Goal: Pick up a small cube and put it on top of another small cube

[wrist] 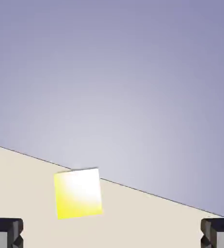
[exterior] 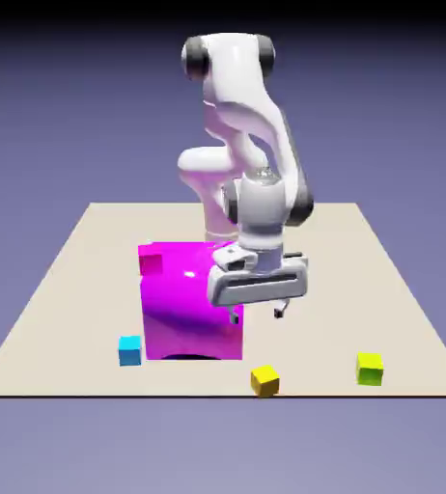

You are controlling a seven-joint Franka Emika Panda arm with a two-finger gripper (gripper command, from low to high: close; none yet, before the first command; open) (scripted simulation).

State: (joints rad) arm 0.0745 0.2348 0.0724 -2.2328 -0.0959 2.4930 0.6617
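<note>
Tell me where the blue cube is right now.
In the exterior view, the blue cube sits on the table toward the exterior view's left, just left of the big magenta block's lower part.

Hand view crops the claw (wrist: 112,233)

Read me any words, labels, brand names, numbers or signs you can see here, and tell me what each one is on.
None can be read in either view: the cubes, the large magenta block and the white arm show no legible text.
</note>
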